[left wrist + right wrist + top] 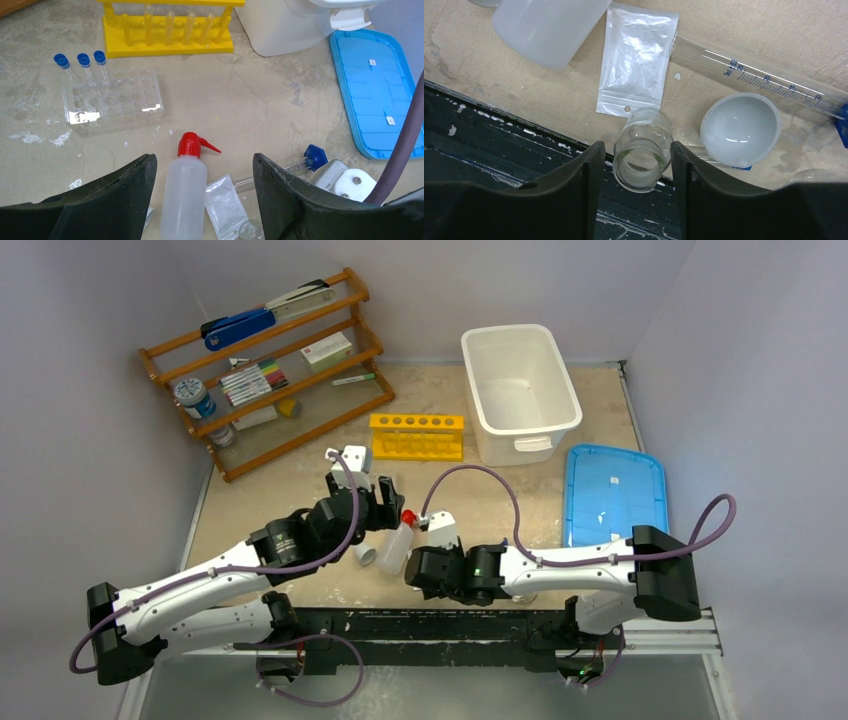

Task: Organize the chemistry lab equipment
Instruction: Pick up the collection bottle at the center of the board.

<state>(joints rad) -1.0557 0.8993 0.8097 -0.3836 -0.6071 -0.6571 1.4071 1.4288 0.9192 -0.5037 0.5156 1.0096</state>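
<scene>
A white squeeze bottle (395, 548) with a red nozzle lies on the table between the two arms. My left gripper (204, 157) hangs open above the squeeze bottle (182, 195), one finger to each side and not touching it. My right gripper (634, 145) is at the table's near edge, its jaws on either side of a small clear glass flask (641, 150) standing upright. The right finger is almost on the glass and a thin gap shows on the left. A white round dish (739, 129), a graduated blue-capped tube (769, 82) and a small plastic bag (636, 60) lie close by.
A clear tube tray (115, 100) holds three blue-capped tubes (82, 62). Behind it stands the yellow rack (416, 436). A white bin (520, 390) and a blue lid (613, 495) are at the right, a wooden shelf (265, 370) at the back left. A black rail (499, 130) runs along the near edge.
</scene>
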